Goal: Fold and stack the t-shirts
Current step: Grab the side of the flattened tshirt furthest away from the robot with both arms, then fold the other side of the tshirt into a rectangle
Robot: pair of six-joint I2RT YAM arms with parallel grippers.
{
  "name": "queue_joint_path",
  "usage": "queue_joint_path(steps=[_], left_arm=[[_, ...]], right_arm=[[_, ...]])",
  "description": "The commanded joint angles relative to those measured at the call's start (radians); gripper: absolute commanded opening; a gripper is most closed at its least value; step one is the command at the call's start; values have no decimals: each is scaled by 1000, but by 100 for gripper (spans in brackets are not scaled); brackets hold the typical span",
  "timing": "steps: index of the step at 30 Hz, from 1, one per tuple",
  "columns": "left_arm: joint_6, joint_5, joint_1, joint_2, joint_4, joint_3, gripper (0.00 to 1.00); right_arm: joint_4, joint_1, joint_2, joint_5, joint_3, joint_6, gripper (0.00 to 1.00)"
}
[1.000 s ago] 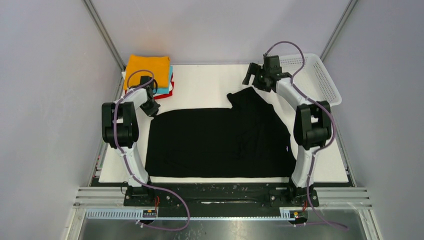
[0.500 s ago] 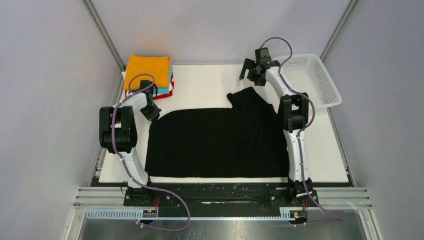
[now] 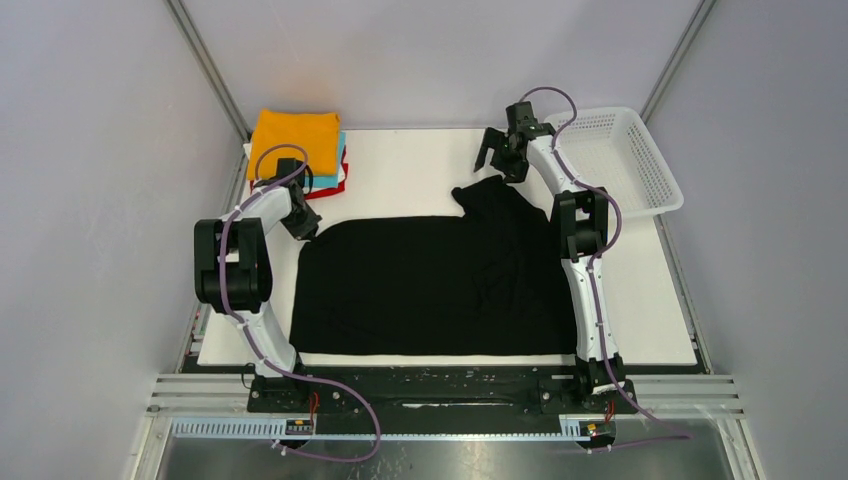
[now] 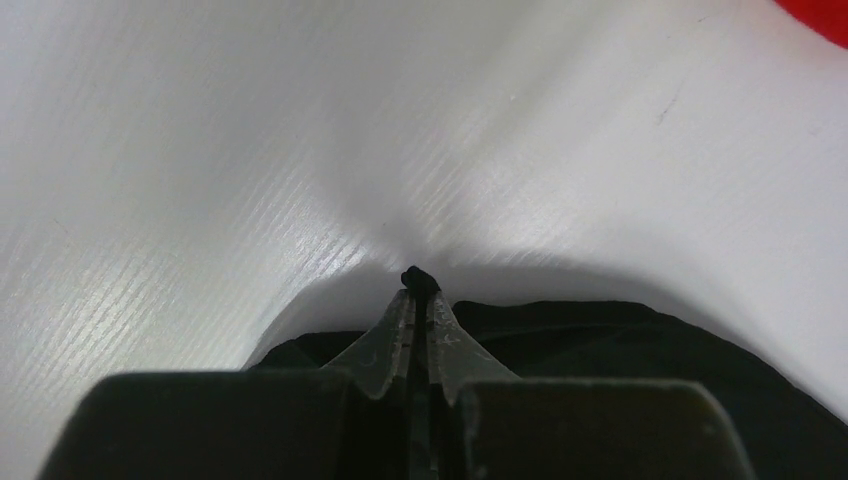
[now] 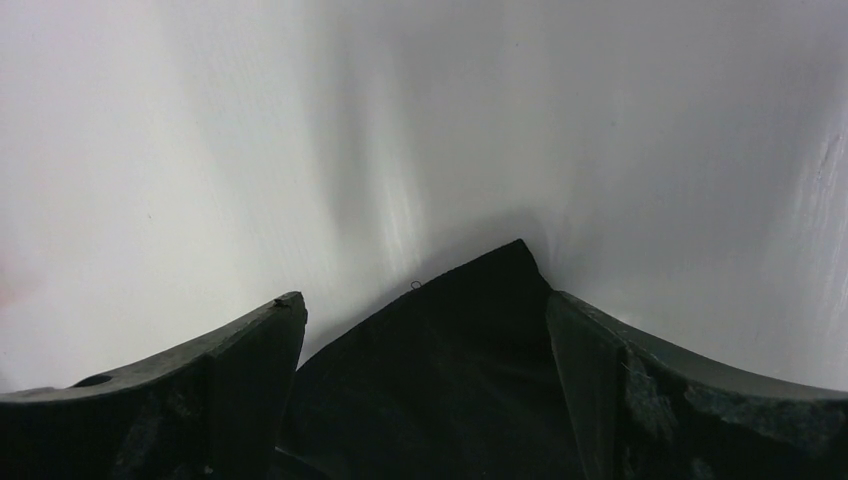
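A large black t-shirt [image 3: 430, 285] lies spread on the white table [image 3: 400, 165]. My left gripper [image 3: 306, 226] is shut on the shirt's far left corner; in the left wrist view a nub of black cloth [image 4: 418, 279] pokes out between the closed fingertips. My right gripper [image 3: 497, 160] is open just above the shirt's far right sleeve corner [image 3: 490, 185]; in the right wrist view that corner [image 5: 470, 330] lies between the spread fingers [image 5: 250, 370]. A folded stack sits at the far left, orange shirt [image 3: 295, 135] on top, with turquoise, white and red edges showing below.
A white mesh basket [image 3: 625, 160] stands at the far right, beside the right arm. A red cloth edge [image 4: 825, 15] shows at the top right of the left wrist view. Grey walls enclose the table on three sides.
My right gripper has moved left and down from beside the basket to just over the sleeve corner. The left gripper has stayed at the shirt's far left corner.
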Motion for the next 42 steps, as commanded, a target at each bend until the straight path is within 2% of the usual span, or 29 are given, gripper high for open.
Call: queue_joint_path(steps=[1,3,15,16,19,22,24,29,38,42], left_arm=[[9,5,-3,-52,17,-9,0],[7,9,-3,-53,18,-11,0],[9,-3,-4,-83,19,-27,0],[10,-3,-3,-84,19,-25,0],[10,-3,-4,-86,24,-25,0],[10,-1,-4,-84,27,-21,0],[8,-2,-4,-85,27,-19,0],[-1,-1,-3,-107,32,-27,0],[-11,17,-4,-205,71,-102,0],[-18,36,-5,-252,94,-151,0]], right_arm=[[-90,15,-21,-40,-17,-55,99],[-126,20,-23,-7,-14,-87,98],[-307,80,0,211,44,-221,66],[-309,82,1,217,46,-224,61],[-297,83,6,232,55,-222,37],[-262,83,3,238,77,-221,23],[-230,84,-11,253,90,-231,0],[-115,83,-135,261,0,-292,0],[139,85,-473,164,-499,-336,0],[188,102,-601,129,-687,-373,0]])
